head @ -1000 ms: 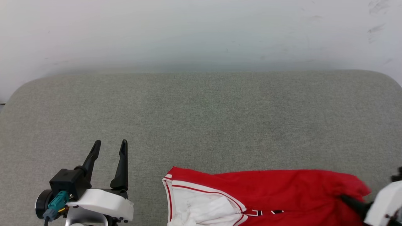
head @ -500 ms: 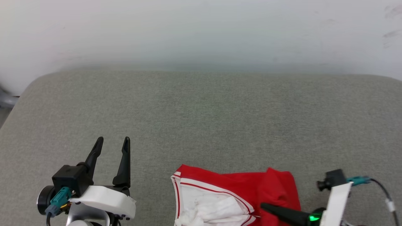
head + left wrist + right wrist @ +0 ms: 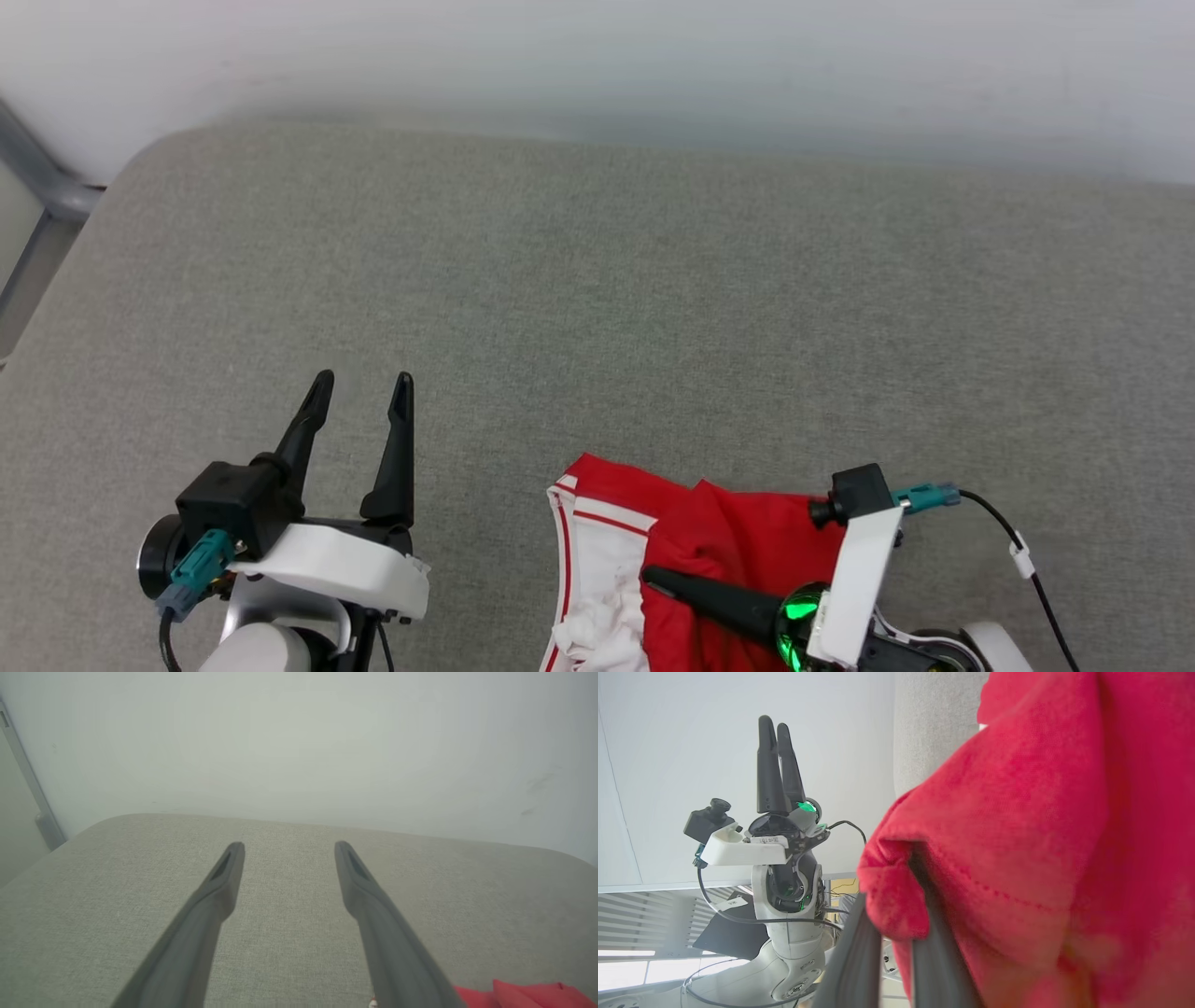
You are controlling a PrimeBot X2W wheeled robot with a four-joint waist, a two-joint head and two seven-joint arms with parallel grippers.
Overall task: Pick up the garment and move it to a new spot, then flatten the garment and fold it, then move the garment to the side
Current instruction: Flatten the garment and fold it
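The red garment (image 3: 738,541) lies bunched at the near edge of the grey cushion (image 3: 597,308), with its white, red-striped sleeve (image 3: 602,569) on the left. My right gripper (image 3: 653,581) points left over it and is shut on a fold of the red cloth. In the right wrist view the cloth (image 3: 1017,835) is pinched in that gripper (image 3: 892,891). My left gripper (image 3: 359,387) hovers open to the left of the garment, holding nothing. The left wrist view has its gripper (image 3: 289,847) spread over bare cushion, with a red corner of the garment (image 3: 523,994) at lower right.
A pale wall rises behind the cushion. A grey metal frame (image 3: 37,177) stands past the cushion's rounded far left corner. The right arm's cable (image 3: 1018,551) trails to the right. The left arm (image 3: 777,723) appears in the right wrist view.
My right gripper has pulled the garment's right side leftward, so the spread red cloth is now bunched into a narrow heap. The camera has shifted. The left gripper stays open.
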